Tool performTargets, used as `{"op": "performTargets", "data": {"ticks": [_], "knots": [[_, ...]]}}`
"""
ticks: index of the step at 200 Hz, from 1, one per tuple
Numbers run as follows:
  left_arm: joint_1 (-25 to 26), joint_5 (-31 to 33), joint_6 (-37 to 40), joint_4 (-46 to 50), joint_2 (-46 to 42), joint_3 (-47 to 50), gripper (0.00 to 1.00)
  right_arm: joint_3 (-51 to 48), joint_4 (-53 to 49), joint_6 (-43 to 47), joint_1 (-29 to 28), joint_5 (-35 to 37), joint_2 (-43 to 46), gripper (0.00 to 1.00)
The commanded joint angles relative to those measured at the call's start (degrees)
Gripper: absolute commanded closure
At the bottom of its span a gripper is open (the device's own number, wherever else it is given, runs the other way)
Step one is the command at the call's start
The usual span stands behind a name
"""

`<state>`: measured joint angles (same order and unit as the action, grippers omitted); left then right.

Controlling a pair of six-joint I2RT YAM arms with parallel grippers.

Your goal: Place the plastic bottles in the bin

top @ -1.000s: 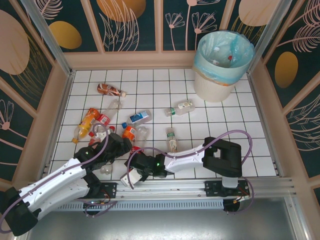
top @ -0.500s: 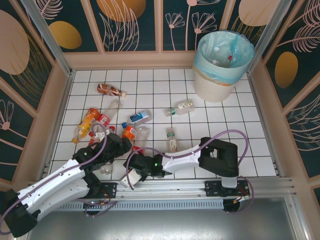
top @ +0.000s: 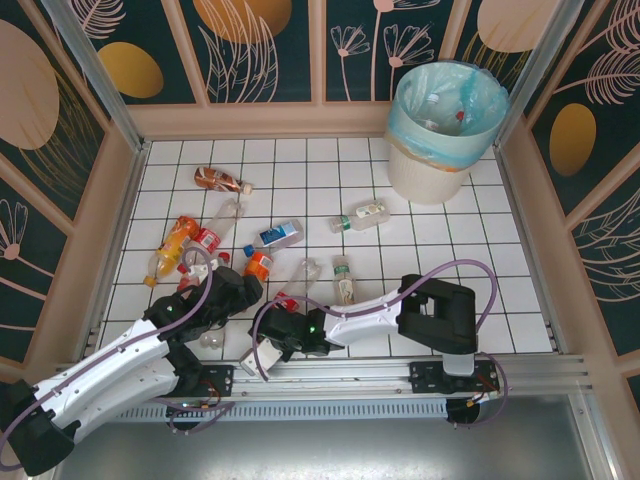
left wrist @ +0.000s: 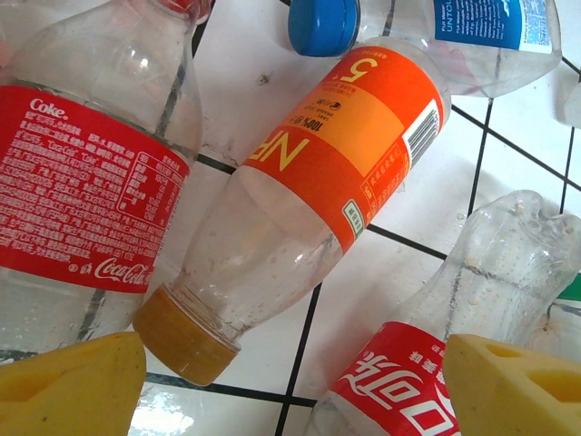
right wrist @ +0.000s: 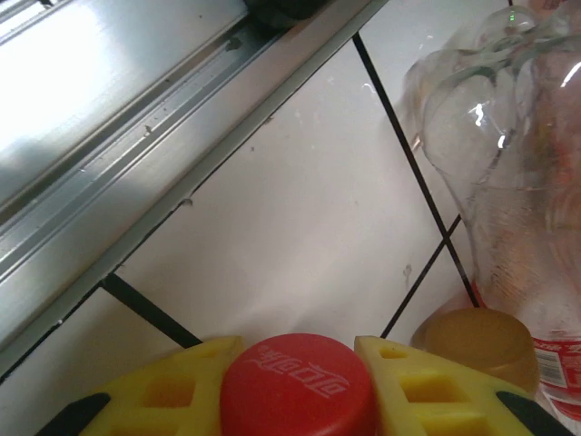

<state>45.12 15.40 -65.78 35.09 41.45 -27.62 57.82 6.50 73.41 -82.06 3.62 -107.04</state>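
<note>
White square tiles cover the table [top: 430, 250], and in its far right corner stands the bin [top: 430, 175], a round white bucket lined with a light blue bag. At least two clear bottles [top: 432, 108] lie inside it, one with a red top. The other plastic bottles [top: 215, 235] lie on their sides over the left half and middle of the table: a brownish bottle [top: 222, 180] toward the far left corner, an orange bottle [top: 172, 240] by the left edge, a blue-labelled bottle [top: 280, 235] near the middle, and a pale-labelled bottle [top: 362, 214] nearest the bin yet well apart from it. The left gripper [left wrist: 295, 386] hangs over a cluster toward the near left corner, its yellow fingers spread wide with nothing between them. Under it lie a Coke-labelled bottle [left wrist: 86, 182], an orange-labelled bottle [left wrist: 336, 136] with an amber cap, and a bottle with a red Chinese label [left wrist: 427, 381]. By the near edge, beside the metal rail [right wrist: 109, 118], the right gripper [right wrist: 298, 363] is closed snugly on a red cap [right wrist: 298, 391]; the bottle beneath that cap is hidden.
</note>
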Motion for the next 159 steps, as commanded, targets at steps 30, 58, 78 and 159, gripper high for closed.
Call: {"op": "performTargets", "data": {"ticks": [30, 58, 78, 159], "knots": [[0.12, 6.76, 6.5, 3.69, -0.8, -7.9, 0.15, -3.14, 11.3, 0.39, 0.52, 3.27, 8.76, 0.88], [0.08, 11.05, 13.64, 2.7, -1.25, -13.72, 0.15, -3.63, 16.31, -2.01, 0.68, 4.33, 13.88, 0.93], [0.07, 13.86, 19.71, 0.44, -1.35, -18.49, 0.16, -3.55, 18.96, -4.85, 1.13, 4.95, 17.79, 0.96], [0.07, 15.84, 40.88, -18.38, 10.1, -32.21, 0.19, -4.75, 34.82, -17.02, 10.06, 12.27, 32.48, 1.0]]}}
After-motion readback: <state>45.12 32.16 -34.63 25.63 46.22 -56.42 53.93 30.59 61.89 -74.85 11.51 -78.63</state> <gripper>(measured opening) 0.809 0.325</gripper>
